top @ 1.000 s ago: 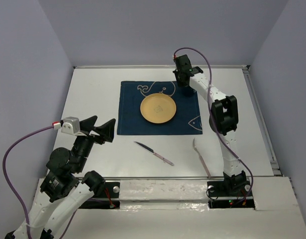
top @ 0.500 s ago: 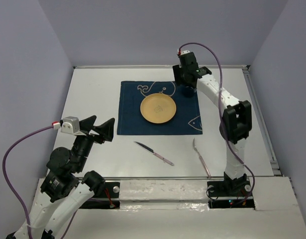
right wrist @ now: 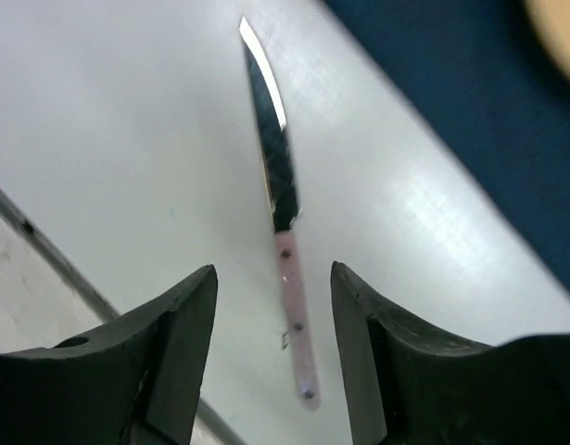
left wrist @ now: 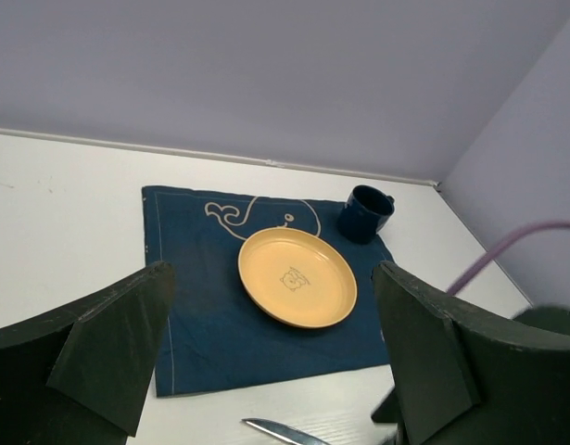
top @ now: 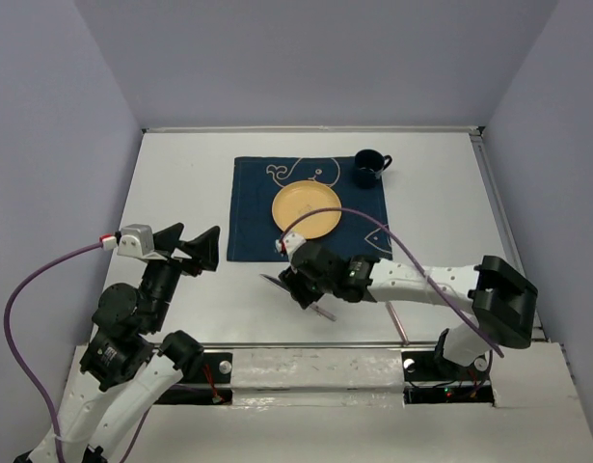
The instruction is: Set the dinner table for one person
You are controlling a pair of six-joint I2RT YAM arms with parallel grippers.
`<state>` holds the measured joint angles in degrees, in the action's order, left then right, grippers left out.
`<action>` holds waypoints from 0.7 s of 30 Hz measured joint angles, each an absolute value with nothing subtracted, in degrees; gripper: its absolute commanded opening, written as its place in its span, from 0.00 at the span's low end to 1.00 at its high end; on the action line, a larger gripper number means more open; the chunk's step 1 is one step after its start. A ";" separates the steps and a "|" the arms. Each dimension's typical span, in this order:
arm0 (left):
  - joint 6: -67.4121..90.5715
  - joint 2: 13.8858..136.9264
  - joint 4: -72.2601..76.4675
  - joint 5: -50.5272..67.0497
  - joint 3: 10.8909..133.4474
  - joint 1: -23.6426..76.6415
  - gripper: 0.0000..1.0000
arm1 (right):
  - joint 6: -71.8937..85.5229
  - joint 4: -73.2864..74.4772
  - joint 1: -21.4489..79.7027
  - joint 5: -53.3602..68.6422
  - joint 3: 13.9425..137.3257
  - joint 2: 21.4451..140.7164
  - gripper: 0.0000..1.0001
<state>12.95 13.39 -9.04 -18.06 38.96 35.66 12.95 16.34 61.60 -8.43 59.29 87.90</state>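
On the white dinner table (top: 180, 183) lies a dark blue whale placemat (top: 253, 217) carrying a yellow plate (top: 306, 210) and a dark blue cup (top: 367, 169) at its far right corner. A knife (top: 273, 282) with a pink handle lies in front of the placemat. My right gripper (top: 304, 289) hovers just over it, open. In the right wrist view the knife handle (right wrist: 294, 315) sits between the fingers of the right gripper (right wrist: 273, 306), touching neither. My left gripper (top: 195, 253) is open and empty at the near left, facing the plate (left wrist: 297, 276).
A second pink-handled utensil (top: 401, 328) lies near the right arm's base, partly covered by the arm. A metal rail (top: 306, 344) runs along the table's near edge. Grey walls close in the table on three sides.
The right arm has swung from the cup at the placemat's far right corner down over the knife. The cup stays on the placemat, and the jaws have opened.
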 measured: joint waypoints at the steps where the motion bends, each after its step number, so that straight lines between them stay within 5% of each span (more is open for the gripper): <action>1: 12.95 13.39 -9.04 -18.06 38.96 35.53 0.99 | 13.58 16.69 63.22 -8.82 57.91 88.23 0.60; 9: 12.95 13.54 -9.04 -17.93 38.96 34.39 0.99 | 17.65 18.06 66.74 -11.44 53.67 89.80 0.60; 16: 12.95 14.04 -9.02 -17.34 38.96 33.63 0.99 | 18.04 17.21 66.41 -12.38 53.21 95.59 0.45; 21: 12.97 14.26 -8.99 -16.84 38.96 33.26 0.99 | 18.17 13.89 66.39 -12.01 52.53 95.94 0.03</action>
<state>12.97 14.26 -8.99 -16.84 38.96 33.26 18.17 13.89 66.39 -12.01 52.53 95.94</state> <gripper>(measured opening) 0.989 0.245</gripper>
